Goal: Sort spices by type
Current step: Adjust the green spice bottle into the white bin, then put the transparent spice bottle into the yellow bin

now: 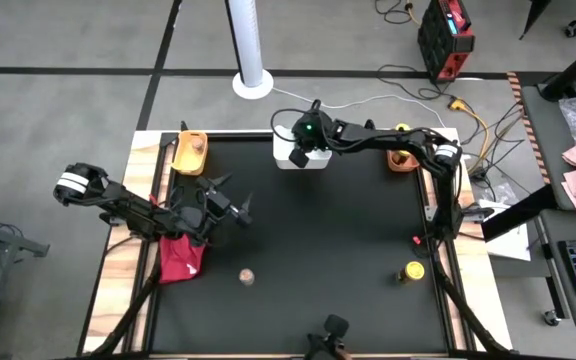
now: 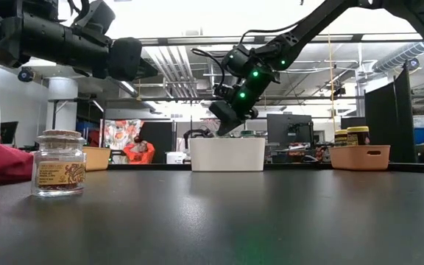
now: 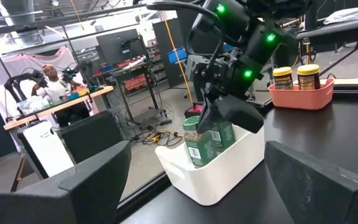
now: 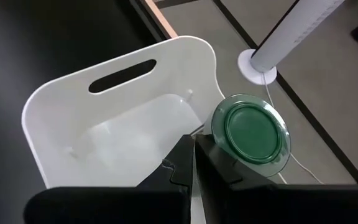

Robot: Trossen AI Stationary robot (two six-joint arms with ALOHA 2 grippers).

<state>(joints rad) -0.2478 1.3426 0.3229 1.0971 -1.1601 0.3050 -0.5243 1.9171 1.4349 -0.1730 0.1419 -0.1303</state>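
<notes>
Black matting covers the table (image 1: 308, 240). Right gripper (image 4: 194, 163): fingers pressed together, empty, above the white tray (image 1: 301, 157) at the far edge, where a green-lidded jar (image 4: 251, 130) stands. Left gripper (image 1: 243, 212): jaws wide, empty, at the left beside the red cloth (image 1: 180, 257). One brown-lidded jar (image 1: 247, 276) stands near centre, one yellow-lidded jar (image 1: 413, 271) near right. Two jars (image 2: 352, 136) sit in the orange tray (image 2: 360, 157), far right.

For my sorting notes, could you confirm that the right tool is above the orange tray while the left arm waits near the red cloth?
Not quite: the high view shows the right tool above the white tray, not the orange one; the left arm does wait near the red cloth.
</notes>
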